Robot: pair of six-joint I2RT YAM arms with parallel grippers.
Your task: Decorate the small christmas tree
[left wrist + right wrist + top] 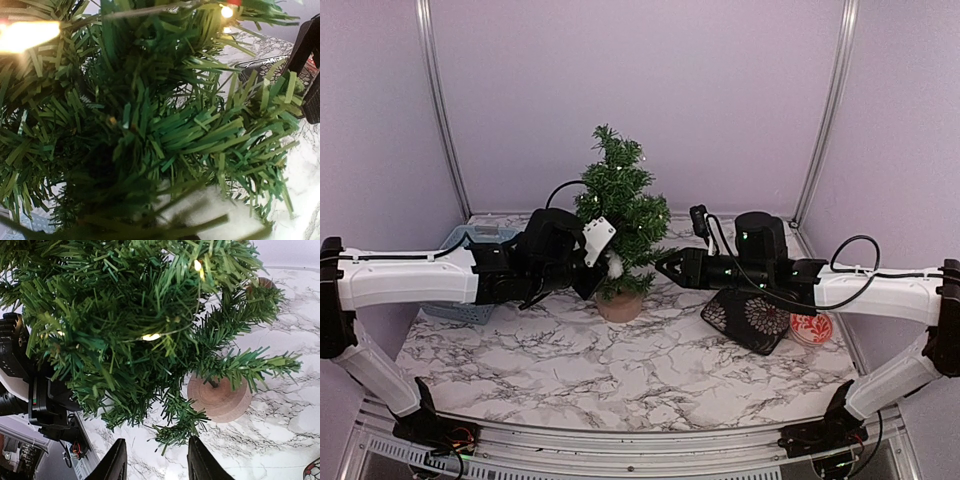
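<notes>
Desk (620,380) layout: small christmas tree (620,210) stands ctr-rear. The basket (460,240) sits rear-L, behind L arm. The left fingers (592,282) are at tree's lower L side, in the branches. The right fingers (116,462) are just R of tree, above desk. The pouch (750,318) lies R of tree, under R arm, w/ the disc (811,328) just R of it.

Robot lab test cell; plain lilac backdrop panels (630,70) on aluminium posts (440,110); marble-print table (620,380); robot arms (405,280) bolted at its near edge

The right gripper (156,441), jaws apart, faces the lit small christmas tree (130,315).
</notes>
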